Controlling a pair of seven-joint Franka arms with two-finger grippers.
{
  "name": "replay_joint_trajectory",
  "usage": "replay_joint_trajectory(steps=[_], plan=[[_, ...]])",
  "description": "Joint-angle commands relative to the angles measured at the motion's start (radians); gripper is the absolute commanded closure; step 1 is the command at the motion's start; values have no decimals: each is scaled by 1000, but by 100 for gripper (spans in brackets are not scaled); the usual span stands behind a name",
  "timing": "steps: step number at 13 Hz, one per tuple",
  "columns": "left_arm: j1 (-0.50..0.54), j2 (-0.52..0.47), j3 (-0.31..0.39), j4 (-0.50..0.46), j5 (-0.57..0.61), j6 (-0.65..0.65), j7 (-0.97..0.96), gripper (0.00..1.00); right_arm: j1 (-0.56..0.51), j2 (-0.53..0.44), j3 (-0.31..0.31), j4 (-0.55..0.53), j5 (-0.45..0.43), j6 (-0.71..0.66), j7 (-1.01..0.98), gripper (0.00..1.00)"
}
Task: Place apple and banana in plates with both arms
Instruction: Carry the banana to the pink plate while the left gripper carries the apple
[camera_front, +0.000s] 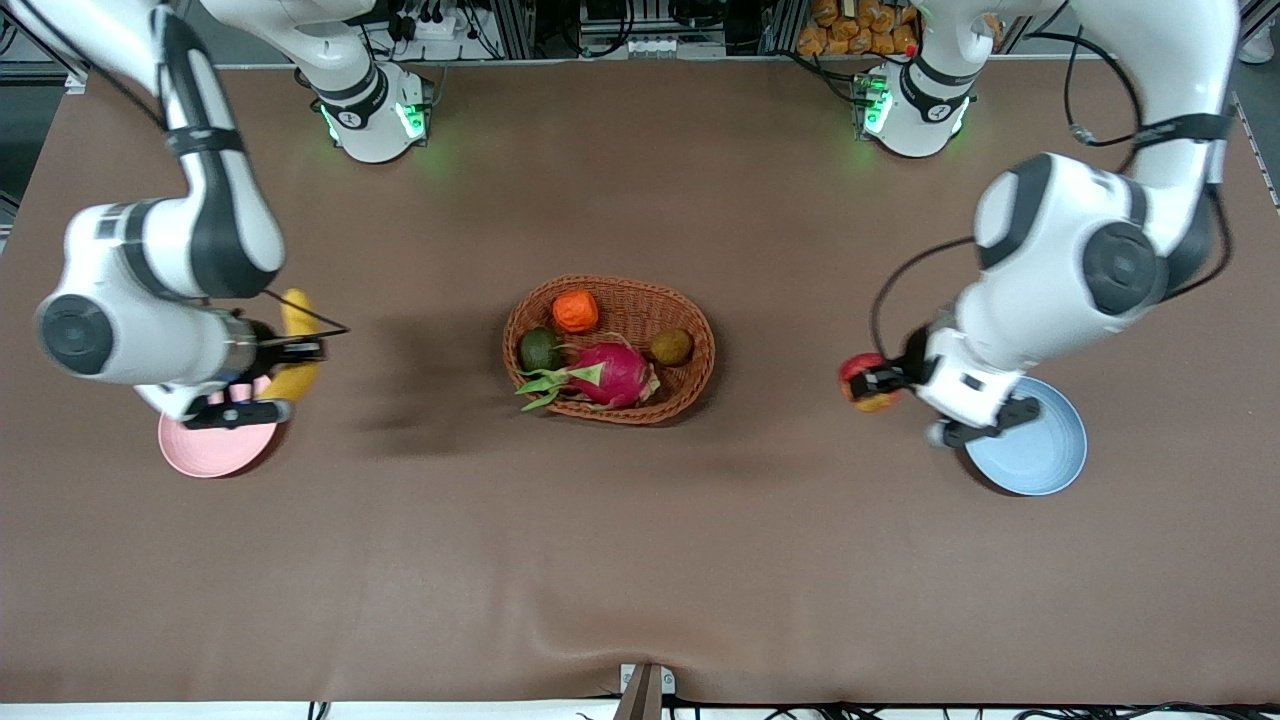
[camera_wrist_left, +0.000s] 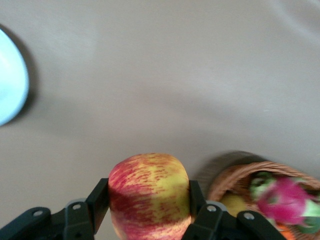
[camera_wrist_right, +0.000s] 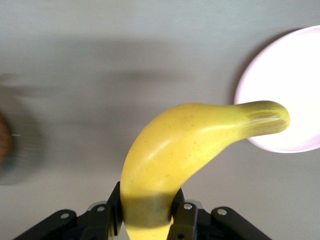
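Apple (camera_wrist_left: 149, 195) up in the air, clamped between the fingers of the left gripper (camera_front: 878, 380), and it hangs over bare table (camera_front: 640, 560) between the basket (camera_front: 608, 349) and the blue plate (camera_front: 1040, 440), close to the plate's rim but not over it. In the left wrist view the fingers sit square on the apple's sides, a solid hold.

Over at the right arm's end, the banana (camera_wrist_right: 195, 145) is pinched around its middle by the right gripper (camera_front: 290, 350); one free end curves out toward the pink plate (camera_front: 215, 445). In the right wrist view its tip just overlaps the plate's edge, while the gripper itself is over table beside that plate, on the basket side.

Both arms look mid-carry, placement not yet done. To do this well, I'd say each gripper wants to travel on until the fruit is over its plate's middle, then come low before letting go. The apple can roll, so release it close to the plate's floor. The banana is long; centre its body, not its tip, or it may tip over the rim.

The basket keeps its dragon fruit (camera_front: 612, 374), untouched.
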Motion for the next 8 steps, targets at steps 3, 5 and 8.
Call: replay_joint_trajectory(steps=[3,5,8], plan=[[141,-3,-12,-14,-1,-51,275,100,-205,174,19,157,-68,-1,-246,100],[169,4,-12,-28,-1,-53,337,100,-242,266,19,228,-76,12,-311,100],[217,37,-12,-30,-1,-47,429,100,-256,345,20,257,-77,51,-349,100]])
